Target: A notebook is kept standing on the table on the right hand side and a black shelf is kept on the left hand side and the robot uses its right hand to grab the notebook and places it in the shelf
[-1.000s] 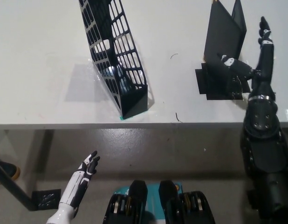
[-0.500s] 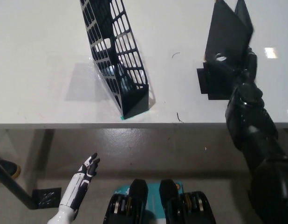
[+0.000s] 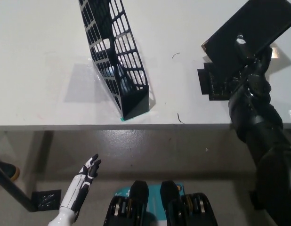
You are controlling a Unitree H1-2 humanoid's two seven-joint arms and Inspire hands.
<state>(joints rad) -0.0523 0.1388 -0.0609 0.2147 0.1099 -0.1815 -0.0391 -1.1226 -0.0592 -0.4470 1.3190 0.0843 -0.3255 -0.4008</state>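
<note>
Notebook (image 3: 246,35) is held tilted at the upper right of the frame, closed in the black right hand (image 3: 251,70) above the white table (image 3: 42,70); earlier it stood upright. Black shelf (image 3: 118,59) at upper centre holds nothing visible. White left hand (image 3: 86,172), fingers spread and empty, is seen lower left above grey floor (image 3: 150,150).

— Any legible text, labels, brands or numbers on the items in view?

— None found. The notebook (image 3: 251,33) shows a plain black cover, no title or mark. The black shelf (image 3: 118,56) carries no label or sign. The table (image 3: 37,56) surface is bare white, unprinted.

— Markings on the robot?

— None that can be read.
</note>
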